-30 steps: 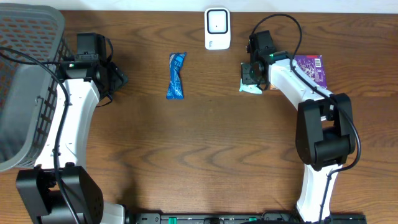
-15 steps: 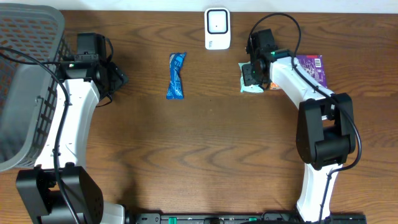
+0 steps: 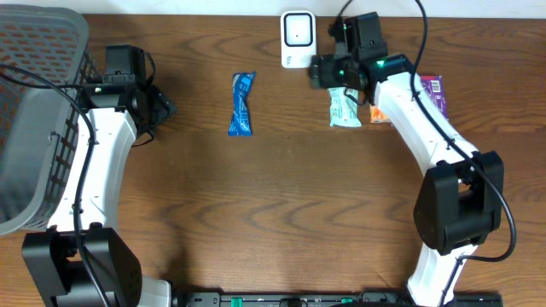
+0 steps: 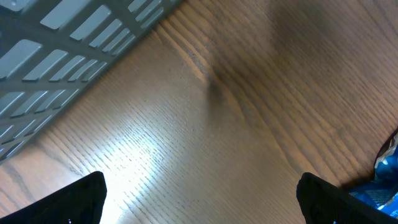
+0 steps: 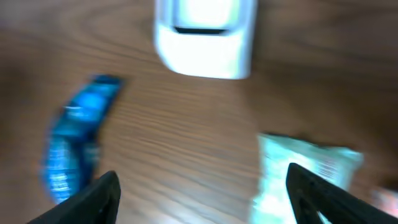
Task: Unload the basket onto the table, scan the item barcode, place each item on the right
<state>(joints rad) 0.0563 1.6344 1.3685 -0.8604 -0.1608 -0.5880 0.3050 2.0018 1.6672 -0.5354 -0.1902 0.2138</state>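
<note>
A white barcode scanner (image 3: 299, 38) stands at the table's back edge; the right wrist view shows it blurred (image 5: 205, 37). A mint-green packet (image 3: 345, 108) lies flat on the table to the scanner's right, and its corner (image 5: 305, 177) shows beside my right fingertip. My right gripper (image 3: 324, 72) hangs open between scanner and mint packet, and its jaws (image 5: 205, 199) hold nothing. A blue packet (image 3: 241, 103) lies left of the scanner (image 5: 78, 146). My left gripper (image 3: 162, 109) is open over bare wood (image 4: 202, 199), left of the blue packet.
A grey mesh basket (image 3: 34, 111) fills the far left, and its wall (image 4: 74, 43) shows close in the left wrist view. A purple packet (image 3: 432, 90) lies at the right, partly under my right arm, with an orange item (image 3: 380, 114) beside it.
My right gripper opened and let go of the mint-green packet, which now lies on the table. The right arm swung up and left toward the scanner. The left arm stayed still.
</note>
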